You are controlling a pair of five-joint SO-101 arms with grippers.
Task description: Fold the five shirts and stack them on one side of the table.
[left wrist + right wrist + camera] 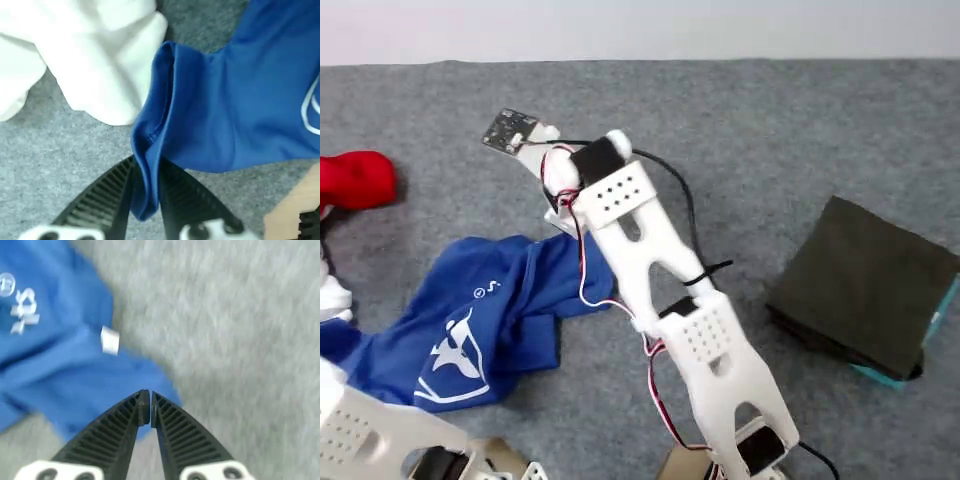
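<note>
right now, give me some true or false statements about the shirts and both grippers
1. The left gripper pinches the crumpled blue printed shirt. True.
2. The right gripper has its fingers spread wide. False: they are shut, over the blue shirt's edge.
3. The folded dark fabric shirt lies apart from the blue shirt. True.
4. The soft white cloth lies on the folded dark shirt. False: it lies beside the blue shirt.

The blue shirt (225,100) is smooth cloth; the table (770,110), rough felt (matt). The left gripper (146,164) is ribbed black plastic.
</note>
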